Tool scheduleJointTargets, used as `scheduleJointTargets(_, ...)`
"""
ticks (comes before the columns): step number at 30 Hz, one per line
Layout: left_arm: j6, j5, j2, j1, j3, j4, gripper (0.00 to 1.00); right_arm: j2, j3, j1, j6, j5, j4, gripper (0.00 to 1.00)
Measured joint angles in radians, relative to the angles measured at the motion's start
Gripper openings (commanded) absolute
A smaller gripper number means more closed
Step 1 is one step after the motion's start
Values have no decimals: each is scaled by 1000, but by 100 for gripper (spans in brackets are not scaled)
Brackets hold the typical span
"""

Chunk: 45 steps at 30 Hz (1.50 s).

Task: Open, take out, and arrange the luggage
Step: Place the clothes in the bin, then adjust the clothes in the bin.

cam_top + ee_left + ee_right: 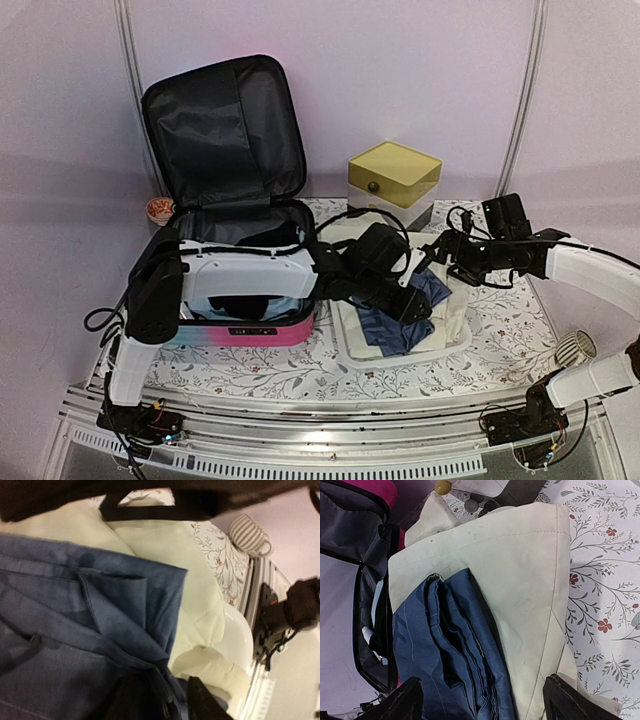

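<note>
The luggage (240, 290) lies open at the left, its black-lined lid (225, 130) standing upright. Its zipper edge (370, 605) also shows in the right wrist view. A folded blue cloth (390, 330) rests on a cream cloth (455, 320) inside a white basket (345, 345) right of the luggage. My left gripper (412, 305) reaches across to the blue cloth (75, 605); its fingers (167, 702) stand a little apart with a bunched blue fold between them. My right gripper (487, 705) hangs wide open over the blue cloth (450, 645) and cream cloth (520, 580), gripping nothing.
A yellow-topped drawer box (393, 180) stands behind the basket. A striped cup (575, 348) lies on its side at the right edge, near the right arm's base. A small bowl (160, 208) sits behind the luggage at the left. The floral table cover (300, 375) shows in front.
</note>
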Motion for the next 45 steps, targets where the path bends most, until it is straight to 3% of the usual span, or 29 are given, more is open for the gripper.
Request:
scheduleJointTargets(7, 5, -40, -76, -8, -76, 10, 87, -44, 0, 0, -23, -10, -3, 85)
scheduleJointTargets(14, 17, -121, -276, -9, -159, 6, 96, -90, 0, 0, -48, -81, 27, 81)
scheduleJointTargets(21, 29, -226, -478, 10, -263, -24, 98, -104, -16, 2, -49, -198, 143, 72)
scheduleJointTargets(24, 29, -253, -552, 45, -333, -47, 98, -104, -23, 22, -40, -230, 202, 63)
scheduleJointTargets(25, 29, -261, -578, 64, -360, -56, 98, -103, -23, 35, -34, -237, 225, 57)
scheduleJointTargets(27, 28, -274, -624, 106, -411, -71, 98, -95, -23, 73, -27, -248, 277, 30)
scheduleJointTargets(28, 28, -276, -651, 132, -440, -79, 98, -89, -22, 90, -25, -251, 299, 12)
scheduleJointTargets(29, 27, -276, -679, 161, -468, -87, 98, -72, -21, 118, -13, -260, 333, 4)
scheduleJointTargets(38, 22, -283, -836, 339, -583, -149, 98, 163, 33, 269, 55, -267, 530, 2)
scheduleJointTargets(45, 18, -283, -893, 414, -660, -183, 98, 324, 33, 282, 121, -287, 713, 2)
